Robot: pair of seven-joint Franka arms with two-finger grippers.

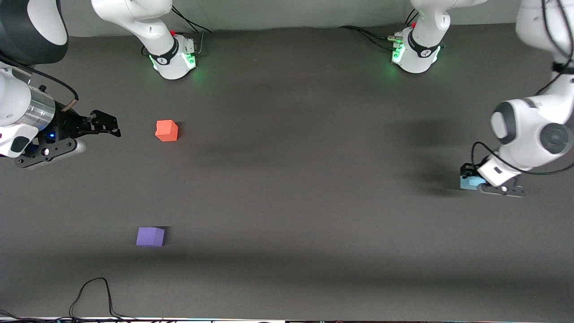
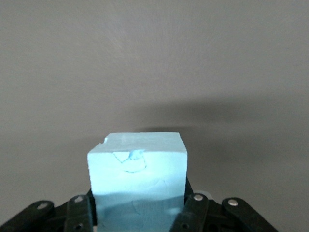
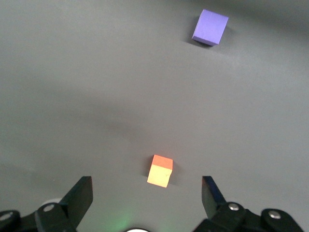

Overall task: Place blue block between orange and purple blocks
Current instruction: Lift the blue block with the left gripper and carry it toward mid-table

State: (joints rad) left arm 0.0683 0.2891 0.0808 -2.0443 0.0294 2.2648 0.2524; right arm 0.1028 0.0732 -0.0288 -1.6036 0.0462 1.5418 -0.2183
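A dark grey table [image 1: 287,188] is seen under both arms. The blue block [image 2: 137,179] is gripped in the left gripper's [image 1: 476,183] jaws, near the table edge at the left arm's end. The right gripper [image 1: 104,124], jaws spread wide and empty, is held above the right arm's end, with the orange block [image 1: 167,130] nearby and the purple block [image 1: 150,236] nearer the front camera's edge.

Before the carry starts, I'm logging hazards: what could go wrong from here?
1. The left gripper clamps only the low part of the blue block; it might twist or slip.
2. The orange block and purple block lie at the right arm's end, so the reach is long.
3. The waiting right gripper, open beside the orange block, could crowd the left arm.
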